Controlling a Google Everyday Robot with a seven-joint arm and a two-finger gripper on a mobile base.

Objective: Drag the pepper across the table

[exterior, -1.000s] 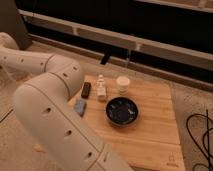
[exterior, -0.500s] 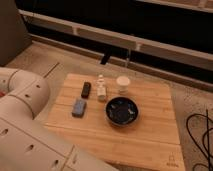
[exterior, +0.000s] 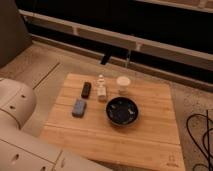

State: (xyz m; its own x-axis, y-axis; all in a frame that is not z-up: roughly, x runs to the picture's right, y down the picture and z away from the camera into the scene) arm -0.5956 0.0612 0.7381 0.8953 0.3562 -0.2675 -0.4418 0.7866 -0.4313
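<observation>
approach step: only the arm shows at lower left, the gripper out of frame so we cannot tell its state; we see no pepper on the table around the bowl, so the next move calls for locating it.

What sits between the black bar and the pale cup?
Camera view: a small white bottle-like object between black bar and cup. Gripper out of frame; arm shows lower left.

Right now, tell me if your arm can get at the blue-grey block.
Probably yes. The block lies on the side of the table nearest the arm, with nothing between them. The tool is out of view, so it's unconfirmed.
</observation>
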